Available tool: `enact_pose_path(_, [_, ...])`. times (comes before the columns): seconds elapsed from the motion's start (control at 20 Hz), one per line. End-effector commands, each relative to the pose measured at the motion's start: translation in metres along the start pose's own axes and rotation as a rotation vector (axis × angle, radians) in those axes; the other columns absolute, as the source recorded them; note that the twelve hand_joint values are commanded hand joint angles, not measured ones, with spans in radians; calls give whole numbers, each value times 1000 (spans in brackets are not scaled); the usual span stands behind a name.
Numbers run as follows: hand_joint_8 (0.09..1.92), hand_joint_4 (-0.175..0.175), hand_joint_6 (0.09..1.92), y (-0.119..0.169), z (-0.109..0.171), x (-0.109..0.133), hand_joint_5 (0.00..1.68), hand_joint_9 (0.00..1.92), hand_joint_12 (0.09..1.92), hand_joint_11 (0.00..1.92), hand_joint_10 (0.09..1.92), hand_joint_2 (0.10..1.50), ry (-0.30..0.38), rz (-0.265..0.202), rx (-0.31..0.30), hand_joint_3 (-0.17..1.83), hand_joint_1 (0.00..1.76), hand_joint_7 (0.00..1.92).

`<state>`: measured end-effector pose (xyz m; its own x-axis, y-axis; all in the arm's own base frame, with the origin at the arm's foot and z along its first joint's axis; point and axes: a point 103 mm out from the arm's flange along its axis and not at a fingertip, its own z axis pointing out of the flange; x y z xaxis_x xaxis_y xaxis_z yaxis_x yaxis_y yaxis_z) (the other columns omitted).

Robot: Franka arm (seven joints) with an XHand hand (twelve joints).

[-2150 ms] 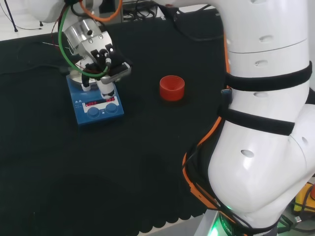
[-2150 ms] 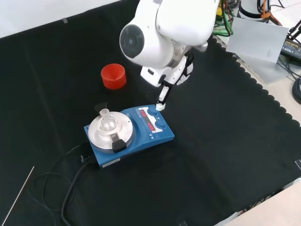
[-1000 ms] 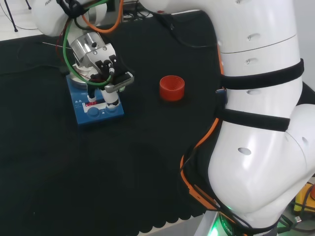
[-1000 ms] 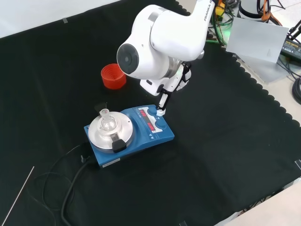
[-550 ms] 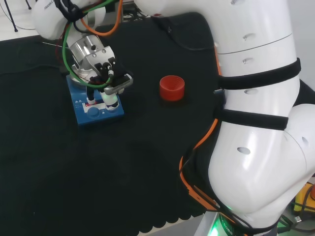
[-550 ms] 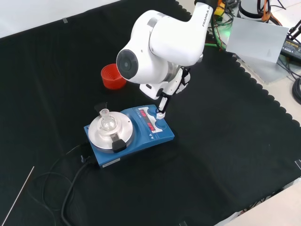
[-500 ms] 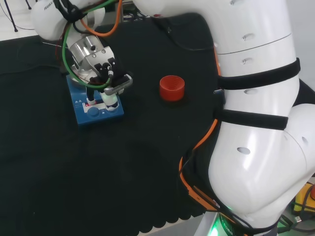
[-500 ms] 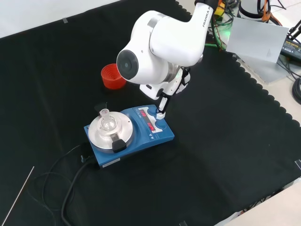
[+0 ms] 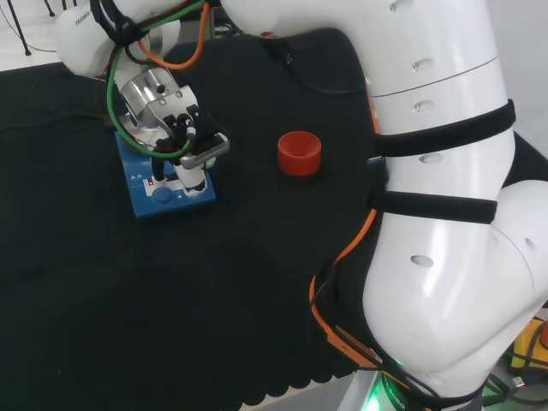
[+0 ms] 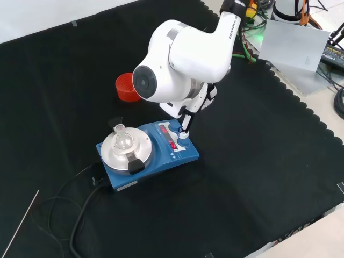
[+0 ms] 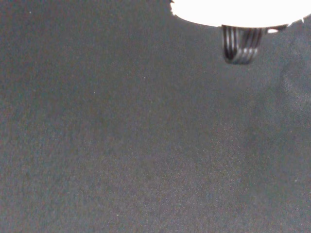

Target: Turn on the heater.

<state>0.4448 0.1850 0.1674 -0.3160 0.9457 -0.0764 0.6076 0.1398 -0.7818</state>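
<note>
The heater is showing up bright blue with a shiny silver round top and little red lights. The cup is looking red. The cloth is looking black. The hand is showing black and white, maybe with some grey.

Arm: white links bent low over the bench.
Hand: pointing down, one finger extended straight.

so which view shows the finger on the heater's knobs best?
Front view: a straight finger of the hand comes down onto the blue heater at its knob panel, unobstructed. Head view shows the hand covering much of that panel. Wrist view shows black cloth.
</note>
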Motion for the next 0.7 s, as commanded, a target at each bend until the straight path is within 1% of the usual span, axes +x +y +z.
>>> enact_pose_path(0.05, [1607, -38, 135, 1, 2, -2, 298, 1920, 1423, 1812, 1618, 558, 3, 4, 0, 1221, 1566, 1910])
enact_pose_path(0.15, [1606, -38, 134, 2, 2, -2, 300, 1920, 1423, 1812, 1617, 558, -1, 10, 1, 1221, 1566, 1909])
enact_pose_path(0.4, [1606, -38, 131, 4, 4, -3, 303, 1920, 1422, 1811, 1616, 557, 4, 3, 3, 1222, 1566, 1909])
enact_pose_path(0.7, [1605, -38, 128, 7, 6, -5, 306, 1920, 1422, 1809, 1615, 556, -1, 5, 11, 1224, 1566, 1908])
